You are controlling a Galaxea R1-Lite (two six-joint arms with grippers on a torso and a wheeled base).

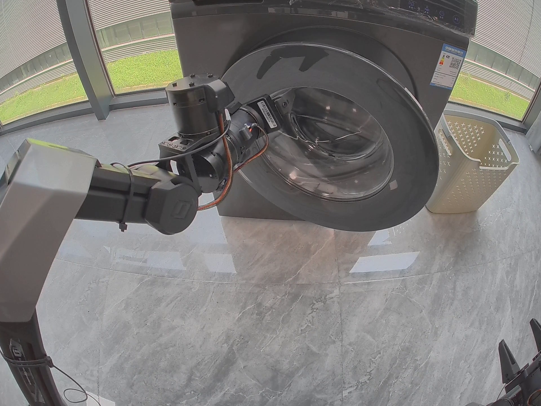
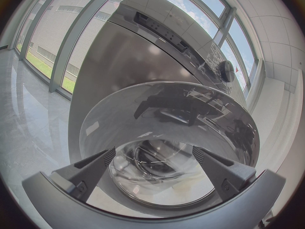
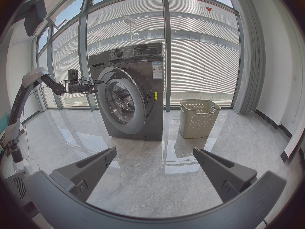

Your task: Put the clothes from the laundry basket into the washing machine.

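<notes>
The right wrist view takes in the whole scene from well back. The left pincer (image 3: 97,81) sits high at the rim of the open door (image 3: 122,102) of the washing machine (image 3: 152,118). The laundry basket (image 3: 198,120) stands beyond the machine from that pincer, just beside the cabinet's far side.

The left wrist view gives the close look. The left pincer (image 2: 153,152) has its two ribbed fingers (image 2: 109,153) spread wide with nothing between them, and the door's domed glass is straight ahead. I cannot tell whether they touch the door.

The right pincer (image 3: 154,152) is also spread and empty. It is low and well apart from both machine and basket, with a broad stretch of floor (image 3: 152,182) ahead of it.

The floor is glossy, veined grey stone. The machine is dark grey metal, and its door is a wide round ring around clear glass. The basket is cream plastic with perforated walls and cut-out handles.
</notes>
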